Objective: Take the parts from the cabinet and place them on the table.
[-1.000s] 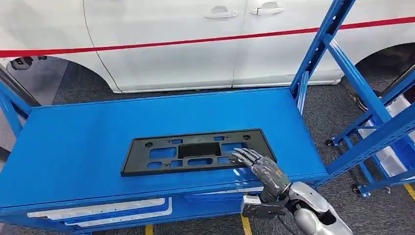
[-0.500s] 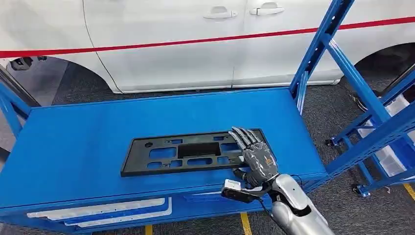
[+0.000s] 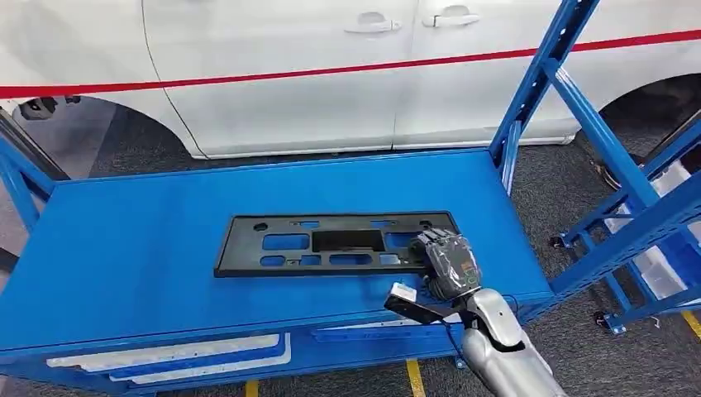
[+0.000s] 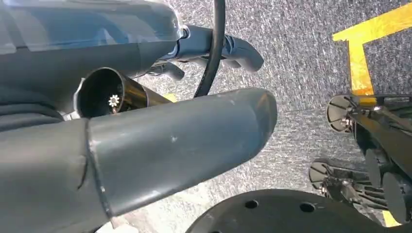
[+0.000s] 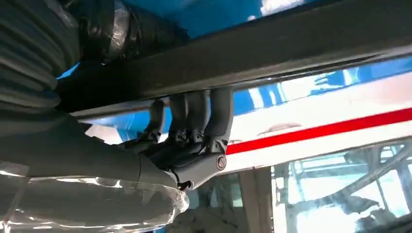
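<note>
A flat black plastic frame with several cut-outs lies across the blue shelf top, near its front edge. My right hand grips the frame's right end, fingers curled over its edge. Seen from the right wrist, those fingers wrap around the dark bar of the frame, which looks slightly raised at that end. My left hand hangs over the grey carpet with nothing in it, its fingers apart from the thumb.
A white car with a red stripe stands close behind the shelf. Blue rack posts and slanted braces rise at the right, with white bins beyond. White parts lie on the lower level under the front edge.
My right hand went from lying flat on the frame's right end to curling around it. The frame has shifted a little rightward and away from the front edge.
</note>
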